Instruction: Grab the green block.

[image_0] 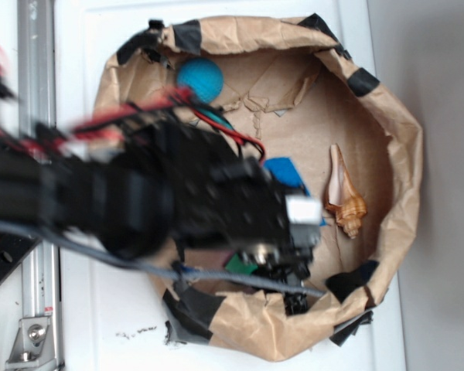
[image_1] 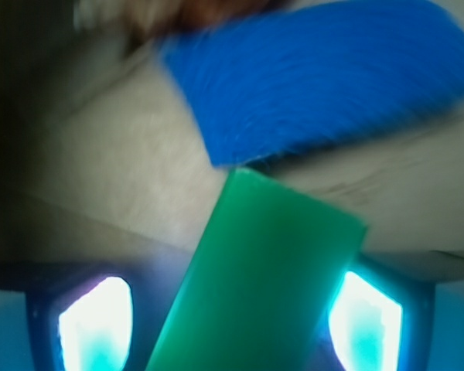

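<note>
We see the pincer (image_0: 282, 267) low inside the brown paper bag (image_0: 387, 131), near its lower rim in the exterior view, where the blurred black arm (image_0: 139, 197) hides most of what lies beneath it. A sliver of the green block (image_0: 240, 265) shows just under the arm. In the wrist view the green block (image_1: 259, 286) stands tilted between the two fingers (image_1: 367, 321), which sit wide apart on either side; we cannot tell whether they touch it. Just beyond the block lies the blue slab (image_1: 325, 77). Farther off in the bag rest a blue ball (image_0: 199, 79) at the far left and a seashell (image_0: 344, 197) at the right.
</note>
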`<state>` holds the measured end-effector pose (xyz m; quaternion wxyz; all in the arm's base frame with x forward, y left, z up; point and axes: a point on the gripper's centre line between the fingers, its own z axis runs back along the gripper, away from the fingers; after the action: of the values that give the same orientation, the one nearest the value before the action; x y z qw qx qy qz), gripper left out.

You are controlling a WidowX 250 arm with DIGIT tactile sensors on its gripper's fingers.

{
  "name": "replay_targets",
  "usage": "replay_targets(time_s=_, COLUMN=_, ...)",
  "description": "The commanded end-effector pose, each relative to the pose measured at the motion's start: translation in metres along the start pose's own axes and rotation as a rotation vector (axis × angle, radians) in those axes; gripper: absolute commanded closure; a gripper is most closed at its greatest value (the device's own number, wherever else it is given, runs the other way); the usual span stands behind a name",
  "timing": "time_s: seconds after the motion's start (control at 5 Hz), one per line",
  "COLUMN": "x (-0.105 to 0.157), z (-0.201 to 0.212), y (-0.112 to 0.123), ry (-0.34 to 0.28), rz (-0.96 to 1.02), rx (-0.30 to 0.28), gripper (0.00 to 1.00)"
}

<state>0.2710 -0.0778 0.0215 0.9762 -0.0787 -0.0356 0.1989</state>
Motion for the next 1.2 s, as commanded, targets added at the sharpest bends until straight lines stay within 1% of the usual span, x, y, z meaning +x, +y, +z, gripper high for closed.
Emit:
replay_targets(time_s=0.0, x=-0.015, z=0.016, y=-0.016, ry=-0.044, rz=-0.044, rx=0.020, gripper=1.00)
replay_targets(time_s=0.2, x=-0.005, z=0.046, y=-0.008, ry=-0.114, rz=-0.171, rx=-0.034, gripper=1.00)
replay_targets(time_s=0.4, x=0.016, z=0.101, y=0.023, ry=-0.165, rz=-0.338, rx=-0.078, gripper=1.00)
replay_targets(time_s=0.6, x=0.021, z=0.159, y=0.038, ry=-0.199, rz=-0.495, rx=-0.011, gripper=1.00)
replay_targets(time_s=0.8, x=0.015, z=0.177, y=0.034, ry=-0.157, rz=-0.570, rx=0.042, gripper=1.00)
replay_targets(time_s=1.0, x=0.011, z=0.184, y=0.030, ry=-0.205, rz=-0.568, rx=0.074, gripper=1.00)
